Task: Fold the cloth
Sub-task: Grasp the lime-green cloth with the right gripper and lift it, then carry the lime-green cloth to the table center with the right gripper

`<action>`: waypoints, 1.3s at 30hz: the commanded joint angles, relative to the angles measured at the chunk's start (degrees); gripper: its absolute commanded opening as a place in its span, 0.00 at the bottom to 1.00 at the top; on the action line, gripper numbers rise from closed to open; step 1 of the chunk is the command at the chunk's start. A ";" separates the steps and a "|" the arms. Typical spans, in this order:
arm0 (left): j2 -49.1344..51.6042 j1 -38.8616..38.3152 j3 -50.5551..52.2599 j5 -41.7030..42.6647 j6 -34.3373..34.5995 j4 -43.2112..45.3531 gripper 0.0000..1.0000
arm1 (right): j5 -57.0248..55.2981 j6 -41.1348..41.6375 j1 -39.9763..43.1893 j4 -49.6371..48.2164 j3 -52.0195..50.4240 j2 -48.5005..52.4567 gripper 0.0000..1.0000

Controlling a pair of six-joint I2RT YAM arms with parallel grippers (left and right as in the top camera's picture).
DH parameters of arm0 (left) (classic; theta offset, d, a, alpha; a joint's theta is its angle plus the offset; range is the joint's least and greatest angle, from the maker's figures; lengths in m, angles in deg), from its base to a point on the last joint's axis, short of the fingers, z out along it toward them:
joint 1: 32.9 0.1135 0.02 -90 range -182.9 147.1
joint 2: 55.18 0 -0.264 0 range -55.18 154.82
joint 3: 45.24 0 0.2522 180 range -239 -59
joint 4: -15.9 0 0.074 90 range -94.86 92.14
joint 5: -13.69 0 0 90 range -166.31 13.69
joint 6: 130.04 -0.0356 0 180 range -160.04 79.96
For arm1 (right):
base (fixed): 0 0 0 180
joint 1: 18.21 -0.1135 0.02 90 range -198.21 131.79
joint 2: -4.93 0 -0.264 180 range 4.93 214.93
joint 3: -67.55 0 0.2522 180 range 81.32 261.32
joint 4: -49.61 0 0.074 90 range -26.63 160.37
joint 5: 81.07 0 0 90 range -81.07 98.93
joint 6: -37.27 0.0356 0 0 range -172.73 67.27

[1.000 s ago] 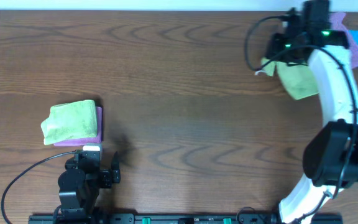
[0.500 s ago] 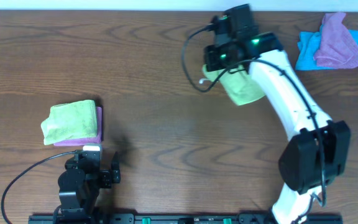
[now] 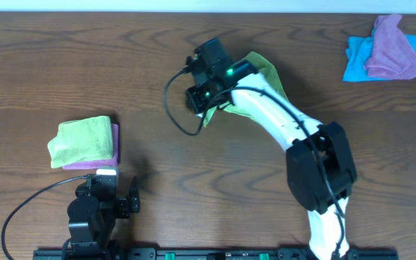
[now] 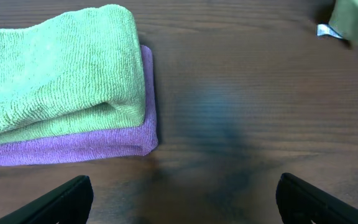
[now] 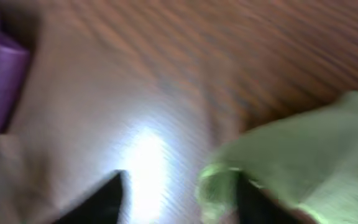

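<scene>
A: Stack [image 3: 85,141] of green over purple is noted far left; left gripper [image 4: 185,190] is parked near it, jaws wide, nothing held.
B: The cloth [image 3: 269,71] is bunched upper centre at the right gripper [image 5: 178,190], jaws apparently parted, view blurred. Spreading flat is advised first; table [image 3: 193,166] below is open, pile [image 3: 385,54] far right is avoided.

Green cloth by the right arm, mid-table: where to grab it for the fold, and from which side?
Likely the tagged edge: the white tag pokes out of the cloth toward the folded stack. Come from that side; the rest is bunched and mostly covered by the right arm in the overhead view.
</scene>
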 commanded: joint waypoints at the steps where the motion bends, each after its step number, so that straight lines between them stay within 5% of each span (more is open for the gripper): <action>1: -0.37 -0.31 0.22 -0.20 0.22 -0.59 0.95 | 5.46 -0.79 -1.46 -1.44 0.48 -1.73 0.88; 4: -0.37 -0.31 0.22 -0.20 0.22 -0.59 0.95 | 7.74 -0.76 -1.46 -1.57 0.50 -2.78 0.99; 20: -0.37 -0.31 0.22 -0.20 0.22 -0.59 0.95 | -1.46 -11.21 13.84 22.40 -0.94 -9.18 0.98; 28: -0.37 -0.31 0.22 -0.20 0.22 -0.59 0.95 | -1.60 -17.33 18.27 19.19 -8.55 -9.18 0.98; 39: -0.37 -0.31 0.22 -0.20 0.22 -0.59 0.95 | -10.86 -18.21 12.70 10.62 -13.49 -9.14 0.96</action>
